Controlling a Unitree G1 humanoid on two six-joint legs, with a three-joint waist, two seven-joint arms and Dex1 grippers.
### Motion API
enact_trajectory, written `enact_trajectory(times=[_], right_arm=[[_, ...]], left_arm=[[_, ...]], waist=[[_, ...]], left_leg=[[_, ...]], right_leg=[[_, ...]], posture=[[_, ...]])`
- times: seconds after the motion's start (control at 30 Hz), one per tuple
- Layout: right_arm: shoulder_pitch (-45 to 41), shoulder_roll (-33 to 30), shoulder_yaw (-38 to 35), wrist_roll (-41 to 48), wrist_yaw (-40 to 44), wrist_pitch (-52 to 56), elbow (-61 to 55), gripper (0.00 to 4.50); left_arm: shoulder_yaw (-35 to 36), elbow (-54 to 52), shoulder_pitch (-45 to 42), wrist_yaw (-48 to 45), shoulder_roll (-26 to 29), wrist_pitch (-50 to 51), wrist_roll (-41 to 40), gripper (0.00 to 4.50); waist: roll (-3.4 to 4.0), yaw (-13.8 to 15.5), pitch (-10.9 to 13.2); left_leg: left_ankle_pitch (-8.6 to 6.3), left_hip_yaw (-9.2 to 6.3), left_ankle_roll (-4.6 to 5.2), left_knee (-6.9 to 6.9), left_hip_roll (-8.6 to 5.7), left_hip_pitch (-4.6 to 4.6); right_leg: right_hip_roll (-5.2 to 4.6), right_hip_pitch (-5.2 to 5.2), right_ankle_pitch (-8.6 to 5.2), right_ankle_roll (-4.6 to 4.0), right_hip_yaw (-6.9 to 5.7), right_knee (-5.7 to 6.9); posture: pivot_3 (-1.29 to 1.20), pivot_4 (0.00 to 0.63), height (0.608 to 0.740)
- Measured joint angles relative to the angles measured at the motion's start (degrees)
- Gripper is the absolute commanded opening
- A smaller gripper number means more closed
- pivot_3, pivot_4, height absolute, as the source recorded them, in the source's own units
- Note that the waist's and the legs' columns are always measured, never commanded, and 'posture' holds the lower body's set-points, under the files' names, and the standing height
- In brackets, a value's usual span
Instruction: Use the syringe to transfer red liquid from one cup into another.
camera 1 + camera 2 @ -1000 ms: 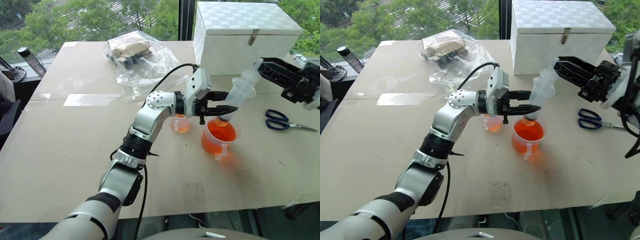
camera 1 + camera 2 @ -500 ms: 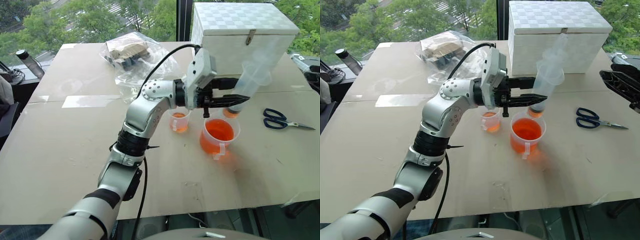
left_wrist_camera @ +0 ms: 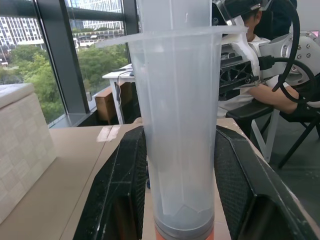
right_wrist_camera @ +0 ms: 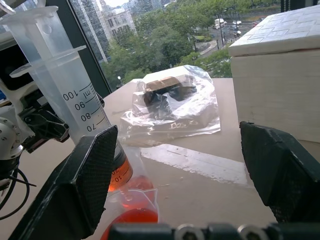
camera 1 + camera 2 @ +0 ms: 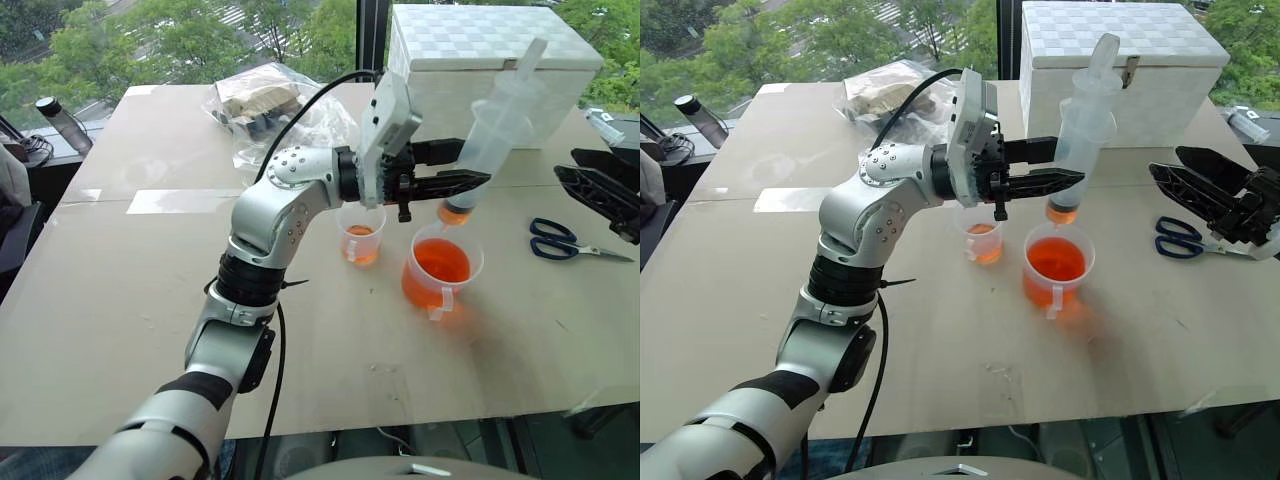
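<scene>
The left tool (image 5: 1065,178) clamps the syringe (image 5: 1083,125) above the beaker (image 5: 1057,265); the right tool (image 5: 1200,195) stands open, empty. Keep the tip upright, then centre it over the small cup (image 5: 982,241).

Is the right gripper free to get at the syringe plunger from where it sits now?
Probably yes. The right gripper is open beside the syringe, which the left gripper holds above the beaker. Nothing stands between it and the plunger.
</scene>
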Motion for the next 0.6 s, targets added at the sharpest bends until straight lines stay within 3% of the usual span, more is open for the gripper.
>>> enact_trajectory(times=[0.3,0.37,0.6], right_arm=[[-6.9,1.4,4.4,0.0,-2.0,-1.4,-0.7,4.16],[-11.9,3.5,8.3,-0.6,-2.7,-1.8,-0.6,4.16],[-25.1,7.9,16.6,-5.7,-5.1,-4.4,0.7,4.16]], left_arm=[[4.7,1.1,-0.8,1.4,8.0,-0.4,0.9,1.39],[5.6,2.4,-0.2,1.4,11.7,-1.5,2.0,1.39],[6.6,3.5,2.9,1.8,12.6,-2.2,2.6,1.39]], waist=[[0.02,-0.1,0.0],[0.02,-0.1,0.0],[0.01,0.3,0.0]], left_leg=[[0.00,0.00,0.00,-0.01,0.01,0.01],[0.00,0.01,0.00,0.01,0.00,0.01],[0.00,-0.04,0.00,0.01,0.00,-0.07]], right_leg=[[0.01,-0.03,0.00,0.00,0.00,0.03],[0.00,-0.05,0.00,0.00,0.01,0.02],[-0.05,-0.09,0.00,0.00,-0.09,0.01]], posture=[[0.00,0.150,0.740],[0.00,0.150,0.740],[0.00,0.150,0.740]])
